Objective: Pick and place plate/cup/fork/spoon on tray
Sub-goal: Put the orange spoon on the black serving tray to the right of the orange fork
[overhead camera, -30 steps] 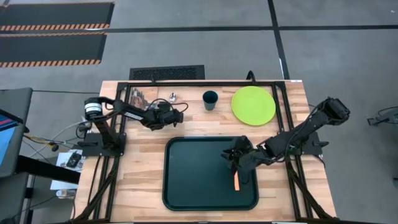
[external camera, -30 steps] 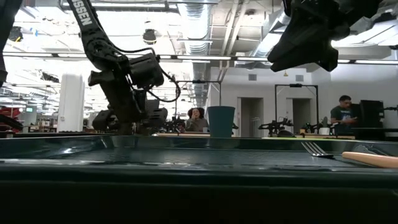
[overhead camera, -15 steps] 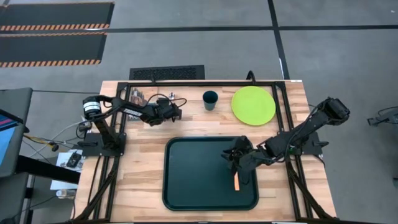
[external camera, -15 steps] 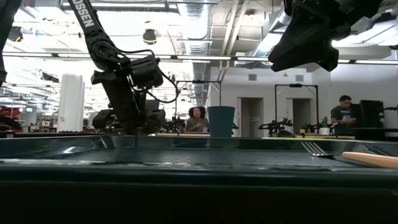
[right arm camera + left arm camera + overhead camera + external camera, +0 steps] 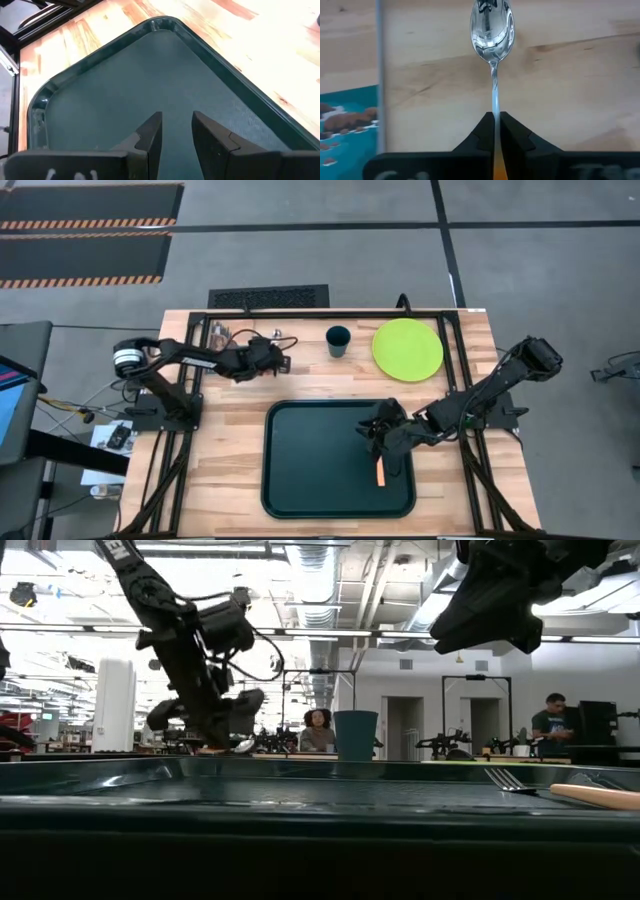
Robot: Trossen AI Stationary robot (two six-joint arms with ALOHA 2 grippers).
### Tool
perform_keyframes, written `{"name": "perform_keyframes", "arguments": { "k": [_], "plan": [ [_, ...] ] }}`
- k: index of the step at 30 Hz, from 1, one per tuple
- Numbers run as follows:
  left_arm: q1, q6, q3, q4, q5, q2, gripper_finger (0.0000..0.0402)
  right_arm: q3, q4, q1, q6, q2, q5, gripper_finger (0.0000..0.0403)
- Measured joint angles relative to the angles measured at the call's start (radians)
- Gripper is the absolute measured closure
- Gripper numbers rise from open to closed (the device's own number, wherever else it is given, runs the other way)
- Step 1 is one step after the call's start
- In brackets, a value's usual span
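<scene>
Tabletop close-up alone shows spoon (image 5: 492,30) pinched by left gripper (image 5: 494,131).

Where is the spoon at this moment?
The spoon is held in the left gripper, shut on its handle, at the table's far left in the high view, left of the cup and beyond the tray.

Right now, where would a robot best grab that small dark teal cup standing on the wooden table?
Probably from above, pinching one side of the rim: the small dark teal round cup stands upright, mouth open, clear of the round lime-green plate beside it. The left hand is shut on the orange-handled silver spoon.
</scene>
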Motion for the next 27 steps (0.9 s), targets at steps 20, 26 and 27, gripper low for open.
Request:
{"name": "perform_keyframes", "arguments": {
  "k": [20, 26, 27],
  "plan": [
    [-0.522, -0.200, 0.003, 0.050, -0.267, -0.184, 0.0401, 0.000, 0.285, -0.272, -0.236, 0.000, -0.033, 0.0227],
    [-0.632, -0.219, 0.004, 0.155, -0.373, -0.180, 0.0401, 0.000, 0.443, -0.382, -0.261, 0.033, -0.092, 0.0182],
    [-0.643, -0.219, 0.005, 0.163, -0.387, -0.180, 0.0401, -0.002, 0.455, -0.395, -0.261, 0.039, -0.097, 0.0176]
  ]
}}
